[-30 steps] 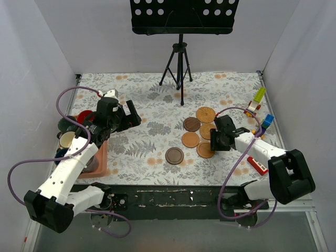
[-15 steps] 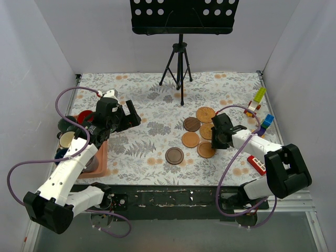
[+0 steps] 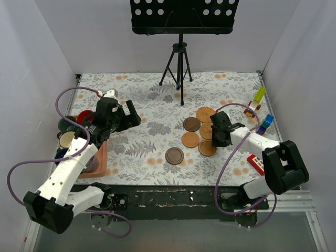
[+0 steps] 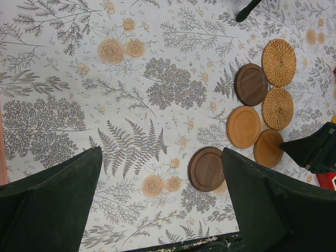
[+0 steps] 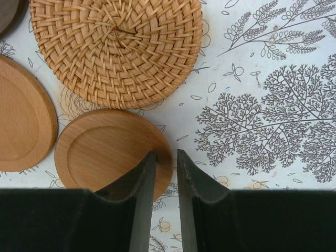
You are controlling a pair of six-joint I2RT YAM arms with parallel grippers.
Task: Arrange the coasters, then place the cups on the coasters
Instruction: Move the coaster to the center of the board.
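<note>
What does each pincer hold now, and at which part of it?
The right pincer pinches the wooden coaster at its rim, one finger over the disc and one outside it. The left pincer is open and holds nothing.

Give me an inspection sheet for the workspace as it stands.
Surface: floral cloth, flat, no spills seen.
Job's things: six coasters grouped right of centre, one dark coaster nearest the front; cups crowded at far left in the pink tray, none on coasters.
Clutter: toy blocks along the right edge.
Grippers: left pincer wide open, empty, above the cloth; right pincer jaws narrow, astride the rim of a wood coaster, grip unclear.
Cables: purple cable loops off each arm, no snag seen.
Surroundings: music stand at back, white walls.
</note>
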